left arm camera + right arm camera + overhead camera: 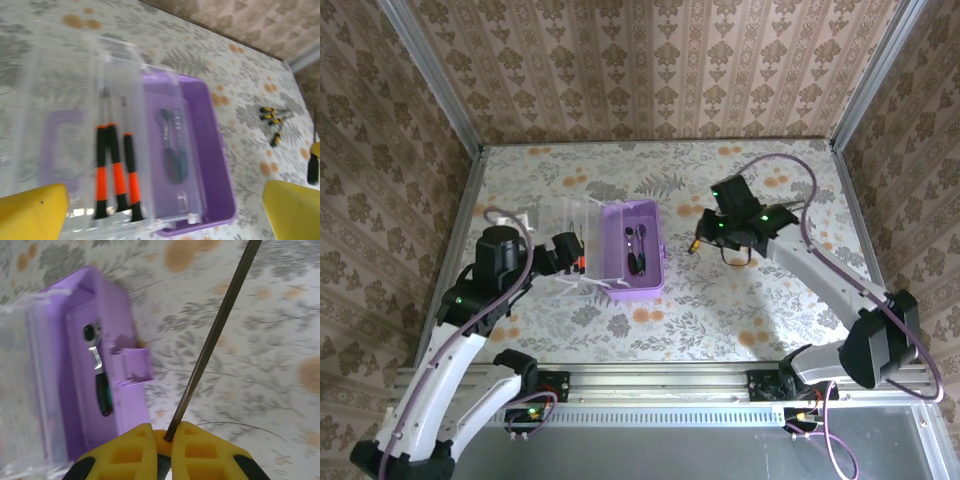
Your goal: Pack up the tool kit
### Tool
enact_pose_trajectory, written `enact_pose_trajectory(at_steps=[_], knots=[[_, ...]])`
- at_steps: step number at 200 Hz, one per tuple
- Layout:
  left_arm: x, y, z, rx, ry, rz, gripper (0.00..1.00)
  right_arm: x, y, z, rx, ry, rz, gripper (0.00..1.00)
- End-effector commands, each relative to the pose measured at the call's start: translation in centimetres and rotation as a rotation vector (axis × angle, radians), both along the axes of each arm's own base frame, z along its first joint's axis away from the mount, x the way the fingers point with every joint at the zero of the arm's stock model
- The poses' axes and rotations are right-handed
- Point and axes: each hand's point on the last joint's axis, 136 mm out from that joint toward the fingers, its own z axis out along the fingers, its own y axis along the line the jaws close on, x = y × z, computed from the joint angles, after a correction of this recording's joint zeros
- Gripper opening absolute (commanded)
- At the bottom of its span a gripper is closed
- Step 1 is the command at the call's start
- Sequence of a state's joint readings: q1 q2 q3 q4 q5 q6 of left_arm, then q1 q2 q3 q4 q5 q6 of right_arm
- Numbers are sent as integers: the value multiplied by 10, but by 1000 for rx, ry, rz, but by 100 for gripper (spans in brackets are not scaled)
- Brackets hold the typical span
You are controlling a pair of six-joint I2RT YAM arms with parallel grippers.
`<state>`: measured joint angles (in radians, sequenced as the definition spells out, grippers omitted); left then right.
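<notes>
The purple tool box [642,280] lies open at the table's middle, its clear lid [570,225] folded out to the left. Three orange-and-black screwdrivers [115,170] lie in the lid [65,100]. A dark-handled tool [172,150] lies inside the box [215,165]. My left gripper [565,255] hovers over the lid's near edge, its yellow fingers [30,212] wide apart and holding nothing. My right gripper [167,436] is shut on a screwdriver, whose dark shaft [215,335] points away over the table, right of the box [125,405].
Small yellow-and-black screwdrivers [272,117] lie loose on the floral table right of the box, seen from above as a small cluster [695,243] beside the right gripper [718,232]. The box's latch [132,365] sticks out toward the right gripper. Walls close in the table on three sides.
</notes>
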<state>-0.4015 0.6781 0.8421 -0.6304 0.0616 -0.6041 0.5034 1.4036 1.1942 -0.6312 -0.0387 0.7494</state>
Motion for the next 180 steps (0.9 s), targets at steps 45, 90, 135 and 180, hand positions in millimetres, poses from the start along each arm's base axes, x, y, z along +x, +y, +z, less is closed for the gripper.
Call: enact_pose_trajectory(at_steps=[45, 90, 135, 180], knots=[[-33, 43, -35, 21, 90, 165, 100, 15, 134, 9, 9, -30, 255, 11], [-35, 44, -36, 13, 90, 170, 100, 21, 200, -14, 32, 17, 386, 11], [-35, 43, -36, 22, 93, 156, 100, 22, 234, -36, 85, 51, 463, 11], [-32, 41, -38, 24, 100, 150, 100, 21, 257, -50, 178, 71, 503, 11]])
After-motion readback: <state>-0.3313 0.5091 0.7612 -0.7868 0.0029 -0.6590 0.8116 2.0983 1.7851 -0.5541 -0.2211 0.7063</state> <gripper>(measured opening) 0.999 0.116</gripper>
